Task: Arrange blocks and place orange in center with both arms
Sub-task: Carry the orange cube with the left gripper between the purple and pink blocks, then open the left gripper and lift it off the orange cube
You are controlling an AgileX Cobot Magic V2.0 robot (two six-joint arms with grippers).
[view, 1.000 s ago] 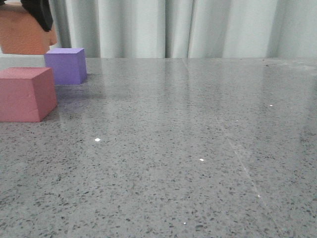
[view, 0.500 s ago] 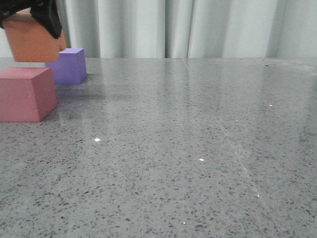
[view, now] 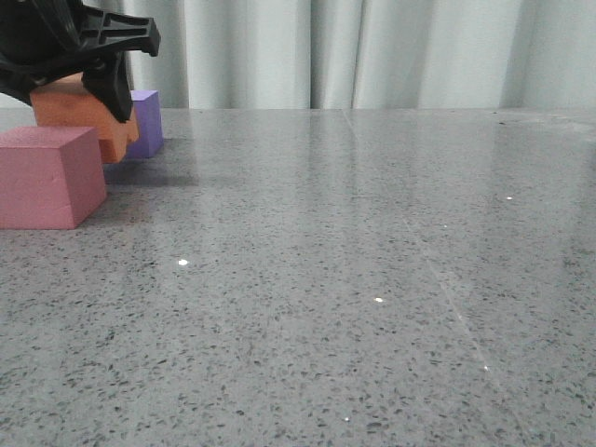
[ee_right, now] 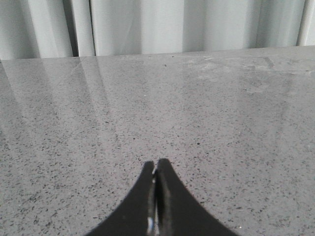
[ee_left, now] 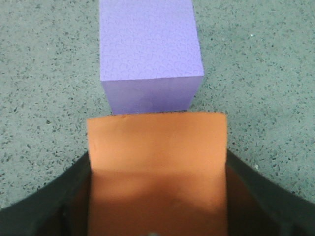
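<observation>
My left gripper (view: 88,88), black and angular, reaches in from the upper left of the front view and is clamped on the matte orange foam cube (view: 93,121), one finger (ee_left: 49,201) pressed against each side of it. From the front, the orange cube sits low between the pinkish-red foam cube (view: 47,177) in the foreground and the purple foam cube (view: 147,121) behind; I cannot tell whether its underside touches the glossy grey speckled stone tabletop (view: 354,279). Through my left wrist camera the orange cube (ee_left: 157,172) fills the space between my fingers, and the purple cube (ee_left: 147,49) lies just beyond its far edge, the two close but whether touching I cannot tell. My right gripper (ee_right: 155,172) hovers over bare tabletop (ee_right: 197,98) well away from the cubes, its dark fingers pressed together with nothing between them, pale curtains (ee_right: 172,24) beyond.
</observation>
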